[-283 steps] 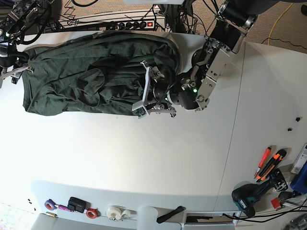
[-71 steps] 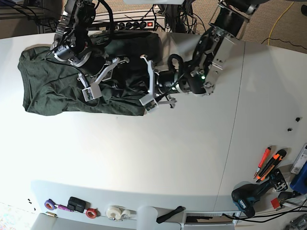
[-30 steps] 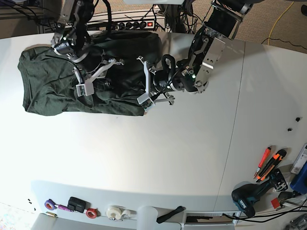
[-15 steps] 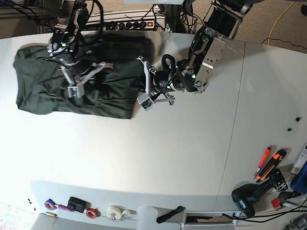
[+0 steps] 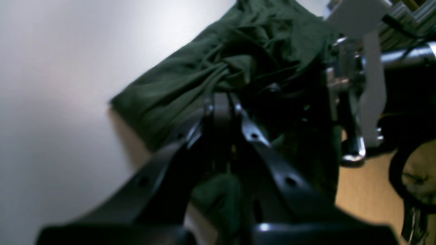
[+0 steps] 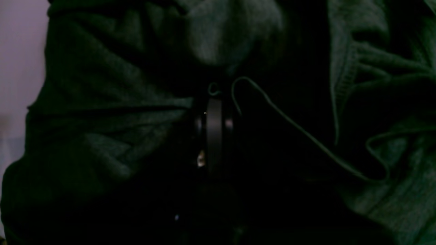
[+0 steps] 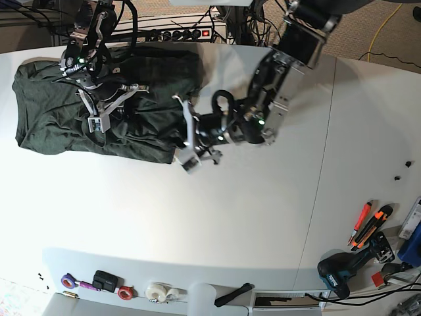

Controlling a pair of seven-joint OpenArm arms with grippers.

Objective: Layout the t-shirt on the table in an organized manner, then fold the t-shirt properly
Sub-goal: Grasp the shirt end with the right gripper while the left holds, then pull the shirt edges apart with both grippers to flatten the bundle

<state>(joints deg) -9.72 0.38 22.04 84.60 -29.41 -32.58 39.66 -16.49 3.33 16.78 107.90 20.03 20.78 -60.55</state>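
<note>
While bunched at the counter (image 7: 217,217) far-left end, t-shirt (image 7: 59,122) needs spreading: pull apart slowly, keeping cloth low. Left claw (image 5: 220,102) pinched on a fold near the hem; right claw (image 6: 214,129) buried, closure unclear.

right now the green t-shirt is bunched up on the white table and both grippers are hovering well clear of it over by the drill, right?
Not quite. The green t-shirt is bunched on the white table, but both grippers are at the cloth: the base view shows the right gripper on it and the left gripper at its edge, far from the drill.
</note>
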